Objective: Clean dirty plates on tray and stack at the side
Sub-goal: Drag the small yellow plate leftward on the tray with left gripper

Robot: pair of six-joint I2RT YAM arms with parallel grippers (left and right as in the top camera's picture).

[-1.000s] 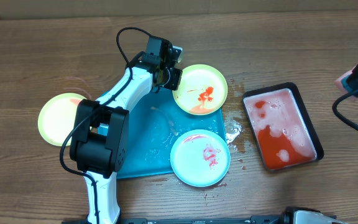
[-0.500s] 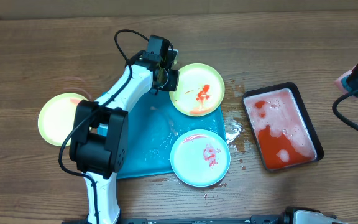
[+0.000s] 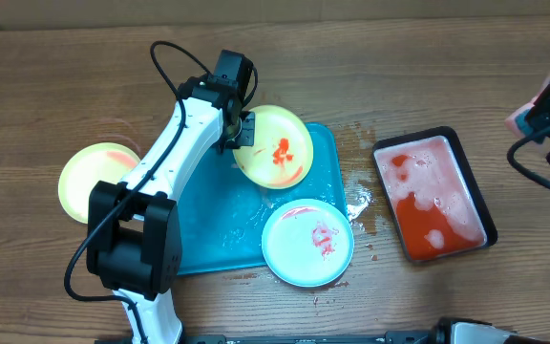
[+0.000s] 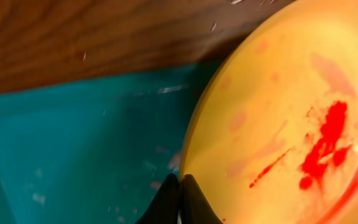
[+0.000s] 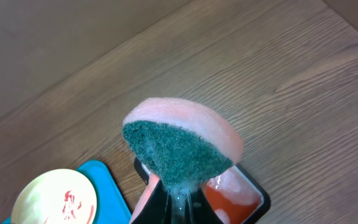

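Observation:
My left gripper is shut on the rim of a yellow-green plate smeared with red sauce and holds it over the back of the turquoise tray; the wrist view shows the pinched rim and the plate. A pale blue-white plate with red smears lies on the tray's front right corner. Another yellow-green plate lies on the table left of the tray. My right gripper is shut on a pink and green sponge, high at the far right.
A black tray of red liquid stands right of the turquoise tray and shows below the sponge in the right wrist view. Splashes spot the wood between the two trays. Cables hang at the right edge.
My left gripper has pulled the sauce-smeared yellow-green plate leftward, from the tray's back right corner to over its back middle. The right arm has barely moved.

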